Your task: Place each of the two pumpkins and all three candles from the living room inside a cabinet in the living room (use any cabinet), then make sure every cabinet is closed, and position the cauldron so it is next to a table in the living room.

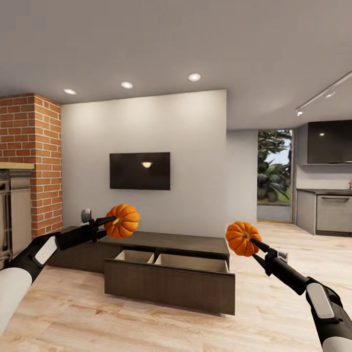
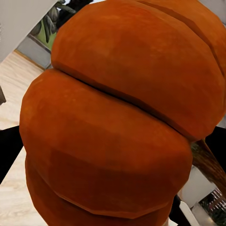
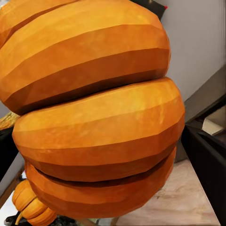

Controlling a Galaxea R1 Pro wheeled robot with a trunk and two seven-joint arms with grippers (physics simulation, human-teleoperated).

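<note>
Each gripper, left [image 1: 111,221] and right [image 1: 254,240], is clamped on a pumpkin [image 1: 123,220] [image 1: 241,238] above the open-drawered cabinet [image 1: 166,274]

Pumpkins [image 1: 123,221]: matt orange, ribbed. Cabinet [image 1: 168,278]: dark wood-grain. Floor [image 1: 146,322]: pale wood planks. Chimney [image 1: 39,161]: rough red brick. Television [image 1: 140,171]: glossy black.

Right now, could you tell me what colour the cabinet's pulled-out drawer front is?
Dark brown wood grain, clearest in the head view.

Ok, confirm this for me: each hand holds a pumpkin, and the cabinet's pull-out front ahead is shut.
Not quite. The head view shows the cabinet front pulled out, its inside open. The rest holds: the left hand grips one pumpkin, the right hand the other pumpkin.
</note>
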